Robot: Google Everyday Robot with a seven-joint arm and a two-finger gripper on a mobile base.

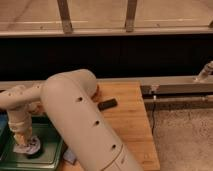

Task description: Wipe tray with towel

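Note:
A green tray (49, 146) lies at the front left of the wooden table (129, 125). A small light towel (29, 148) lies bunched on the tray's left half. My gripper (22, 140) points down at a slant onto the towel and presses it against the tray floor. My thick white arm (82, 120) sweeps across the middle of the view and hides part of the tray's right side.
A small black object (107, 104) lies on the table right of my arm. A blue item (70, 156) sits at the tray's right front corner. The table's right edge drops to speckled floor (185, 135). A dark wall and metal rail (175, 85) run behind.

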